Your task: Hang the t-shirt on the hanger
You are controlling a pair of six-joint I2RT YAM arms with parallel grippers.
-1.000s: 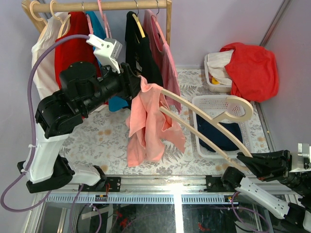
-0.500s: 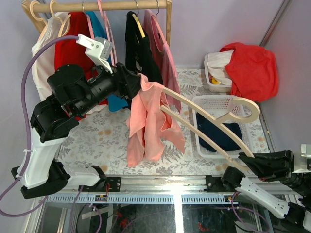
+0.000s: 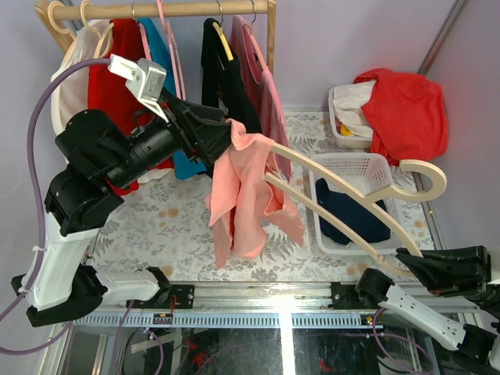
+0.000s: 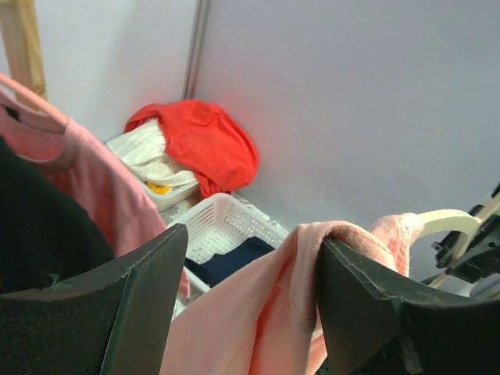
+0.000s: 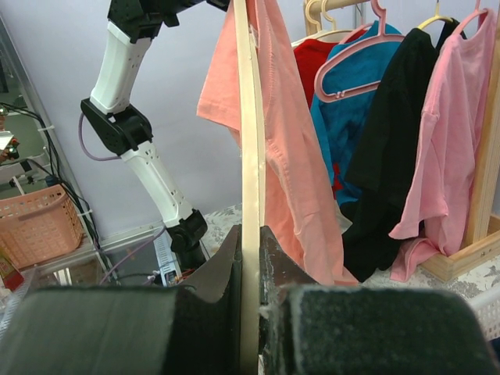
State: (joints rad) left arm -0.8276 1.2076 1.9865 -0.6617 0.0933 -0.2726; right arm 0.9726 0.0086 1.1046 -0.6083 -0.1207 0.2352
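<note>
The salmon t-shirt (image 3: 246,191) hangs limp from one end of the cream hanger (image 3: 351,187), which is held up in the air. My left gripper (image 3: 223,141) is at that end with its jaws wide apart. In the left wrist view the t-shirt (image 4: 258,312) drapes over the tip of the right finger (image 4: 367,305) and hangs between the fingers. My right gripper (image 3: 414,262) is shut on the other end of the hanger. In the right wrist view the hanger (image 5: 250,156) stands edge-on between the closed fingers, and the t-shirt (image 5: 289,141) hangs from its far end.
A wooden clothes rail (image 3: 172,9) at the back carries several garments on hangers. A white basket (image 3: 344,168) with dark blue cloth stands under the hanger. A second tub holding a red shirt (image 3: 402,105) is at the back right.
My left arm has lifted and drawn back to the left. The hanger's hook end has swung right and downward, and my right gripper has shifted right with it. The t-shirt stays on the hanger's end.
</note>
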